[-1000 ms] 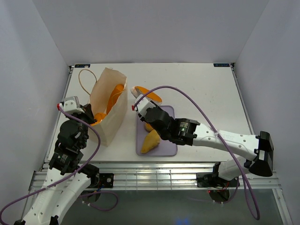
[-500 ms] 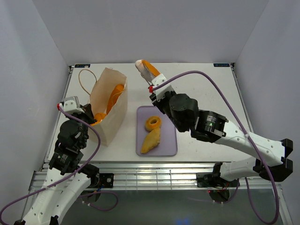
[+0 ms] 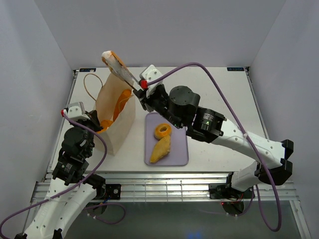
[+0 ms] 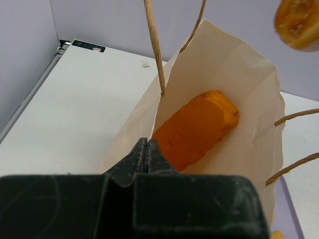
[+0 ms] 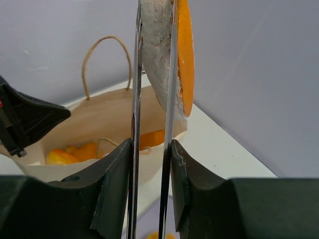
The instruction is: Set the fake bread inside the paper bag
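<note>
The long flat loaf (image 3: 112, 61), in tongs (image 3: 125, 75) squeezed by the right fingers (image 5: 114, 184), has been swung over the paper bag (image 3: 117, 127), which is pinched by the left fingers (image 4: 134, 157) and partly hidden.

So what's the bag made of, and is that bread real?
The paper bag looks like thin tan kraft paper: matte, with creases and folds. The fake bread looks like plastic, probably: too glossy and evenly orange for real crust.

a: how many of each?
b: one ring (image 3: 162, 131), one turnover (image 3: 160, 149), one flat loaf (image 3: 111, 59). inside the paper bag (image 3: 117, 132), at least two more pieces (image 5: 62, 156); any others are hidden.
a: and besides bread?
b: one bag, one tray (image 3: 179, 158), one pair of tongs (image 3: 128, 77), two arms (image 3: 239, 142).
</note>
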You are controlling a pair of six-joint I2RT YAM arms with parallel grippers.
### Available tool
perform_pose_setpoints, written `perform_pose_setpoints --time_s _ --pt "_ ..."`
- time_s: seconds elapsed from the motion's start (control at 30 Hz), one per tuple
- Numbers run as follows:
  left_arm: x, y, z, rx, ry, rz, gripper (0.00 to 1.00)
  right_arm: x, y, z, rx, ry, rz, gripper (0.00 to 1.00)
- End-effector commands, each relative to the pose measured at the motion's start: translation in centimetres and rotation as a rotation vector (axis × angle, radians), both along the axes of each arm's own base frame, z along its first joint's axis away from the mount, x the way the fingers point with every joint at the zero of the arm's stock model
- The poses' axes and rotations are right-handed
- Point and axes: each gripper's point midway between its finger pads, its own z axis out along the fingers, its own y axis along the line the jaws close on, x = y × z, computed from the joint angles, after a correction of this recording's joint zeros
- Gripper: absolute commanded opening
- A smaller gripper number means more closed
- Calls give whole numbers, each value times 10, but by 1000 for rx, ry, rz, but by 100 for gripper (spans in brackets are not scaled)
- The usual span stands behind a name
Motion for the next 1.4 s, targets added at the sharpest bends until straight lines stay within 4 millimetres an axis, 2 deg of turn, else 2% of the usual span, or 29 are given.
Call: perform_pose_setpoints --time_s 0.0,0.03,0.07,0.13,0.3,0.5,0.63,0.8,0.9,0.93,1.17,1.3,1.37 --pt "0 1 -1 5 4 7 0 -20 17 48 178 -22 146 37" --pt "0 1 -2 5 6 8 0 -22 21 46 183 -16 161 37" --pt "1 1 -2 6 5 7 0 -23 25 36 174 -1 173 38" --pt "1 0 -2 6 5 5 0 -30 29 36 214 7 216 38" --pt "1 1 -2 5 4 7 0 -42 40 10 218 79 292 38" --pt "-1 1 0 5 0 8 0 -50 43 -9 250 165 330 38" --pt "-1 2 -1 6 3 10 0 -49 45 -31 237 210 318 40" --pt "-1 2 0 5 0 11 0 -53 49 -38 251 241 341 42" --pt "-1 2 0 5 0 11 0 -54 52 -41 246 255 348 50" --pt "-1 2 0 5 -2 10 0 -54 52 -43 242 259 346 55" --pt "-1 2 -1 6 1 13 0 -47 49 -42 241 266 300 62" --pt "-1 2 -1 6 3 15 0 -45 42 -34 258 255 276 63" --pt "0 2 -2 7 4 15 0 -45 35 -22 278 241 269 62"
